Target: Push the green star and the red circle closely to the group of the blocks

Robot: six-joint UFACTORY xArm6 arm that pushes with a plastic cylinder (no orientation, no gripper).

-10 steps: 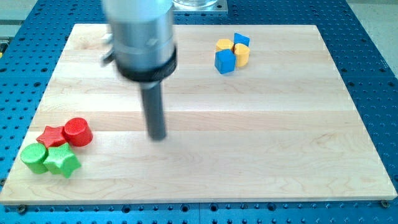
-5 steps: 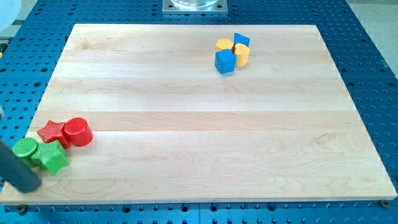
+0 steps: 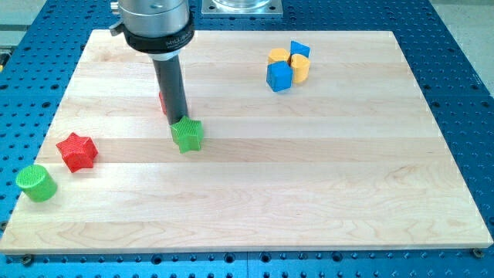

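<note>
The ridged green star-shaped block [image 3: 187, 134] lies left of the wooden counter's [image 3: 324, 185] centre, with my tip [image 3: 179, 120] touching its upper-left edge; no gripper is fitted, only the dark rod, so nothing spreads or pinches. The red circle block [image 3: 162, 101] shows only as a red sliver behind the rod's left side, so you cannot tell whether it touches the rod. The likely target group, two blue blocks [image 3: 280, 75] and two yellow blocks [image 3: 300, 67] packed together, sits well apart toward the view's top right. A red star-shaped block [image 3: 77, 150] and a green cylindrical block [image 3: 36, 183] lie near the view's bottom left, apart from each other. To drive the green star well, you should place the tip on its lower-left side, opposite the group, and push through its centre; contact from above-left would probably send it toward the view's bottom right. Keep the line central, since an off-centre push may spin the star aside.
</note>
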